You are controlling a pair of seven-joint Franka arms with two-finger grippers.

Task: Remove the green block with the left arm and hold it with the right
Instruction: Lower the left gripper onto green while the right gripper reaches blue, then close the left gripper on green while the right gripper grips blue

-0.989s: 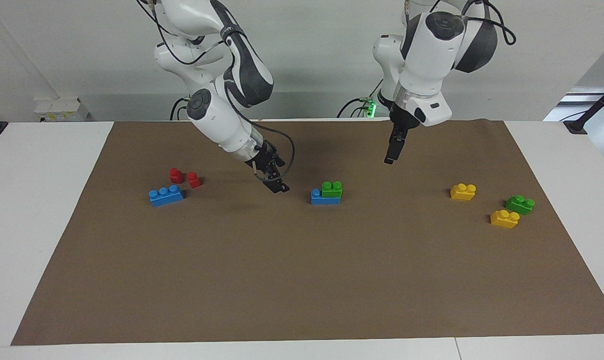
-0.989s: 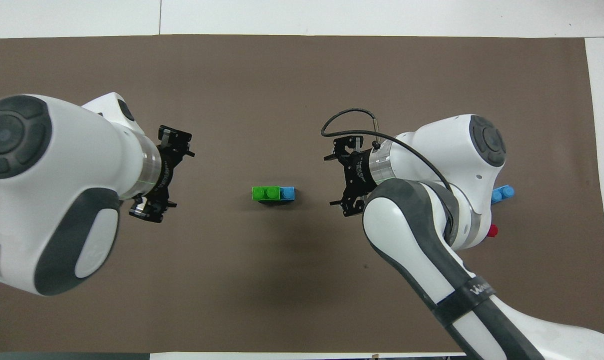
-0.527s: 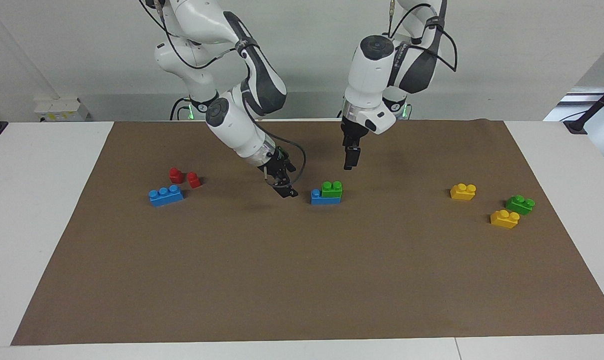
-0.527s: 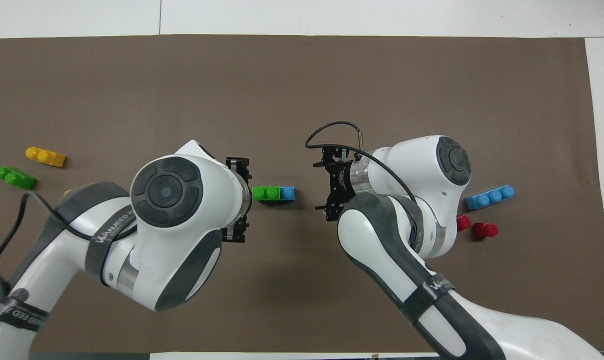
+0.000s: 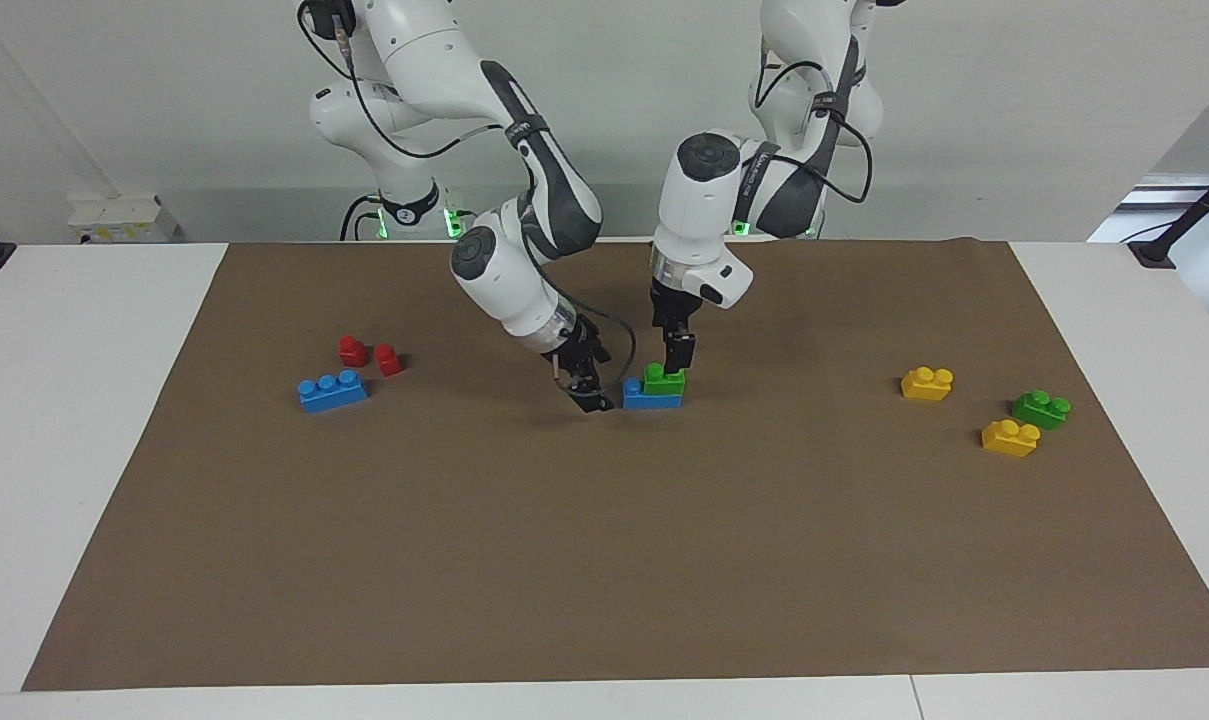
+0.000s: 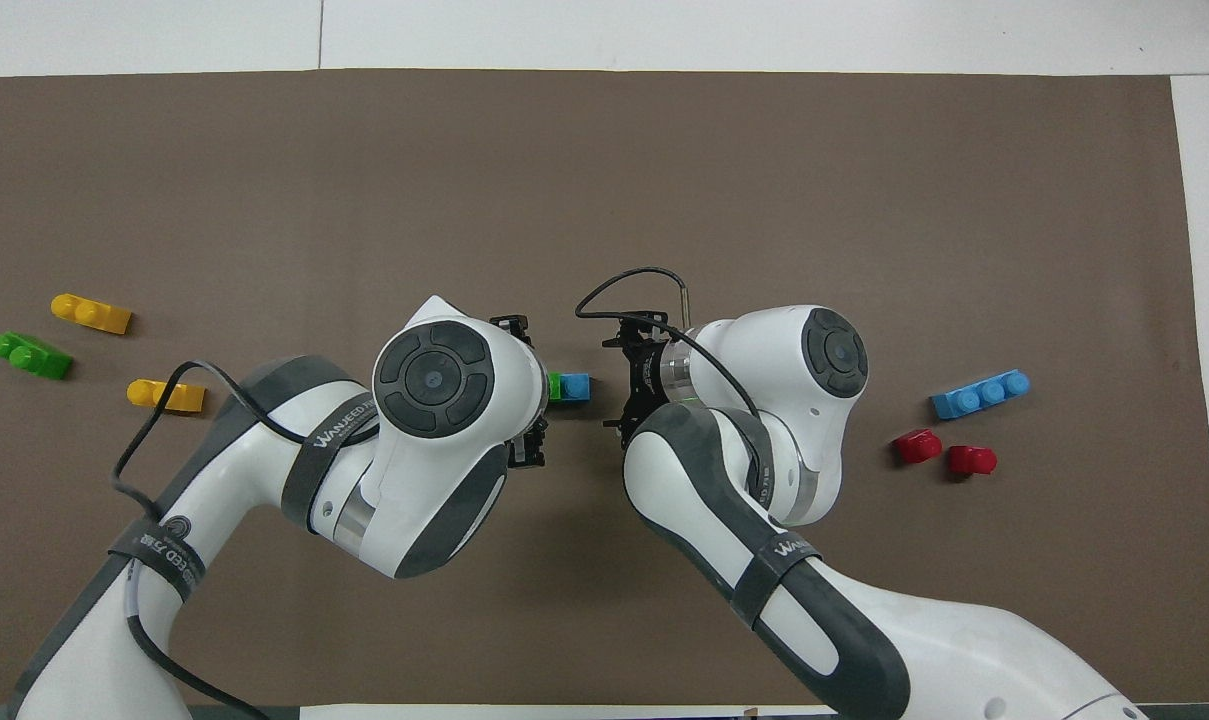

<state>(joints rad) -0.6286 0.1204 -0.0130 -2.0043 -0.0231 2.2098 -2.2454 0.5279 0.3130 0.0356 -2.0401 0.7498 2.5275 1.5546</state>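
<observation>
The green block (image 5: 664, 379) sits on the end of a blue brick (image 5: 650, 398) in the middle of the brown mat (image 5: 604, 560). My left gripper (image 5: 676, 360) hangs several centimetres above the green block. My right gripper (image 5: 592, 398) is low over the mat, close beside the blue brick's bare end, toward the right arm's end of the table. In the overhead view my left wrist covers most of the green block (image 6: 555, 386). The blue brick's end (image 6: 576, 386) shows there between the wrist and my right gripper (image 6: 624, 390).
A second green block (image 5: 1041, 408) and two yellow bricks (image 5: 927, 383) (image 5: 1010, 438) lie toward the left arm's end of the table. A longer blue brick (image 5: 332, 391) and two red pieces (image 5: 353, 350) (image 5: 388, 360) lie toward the right arm's end.
Both arms have closed in on the stacked bricks. The left gripper swung over and came down above the green block. The right gripper came down beside the blue brick. The bricks have not moved.
</observation>
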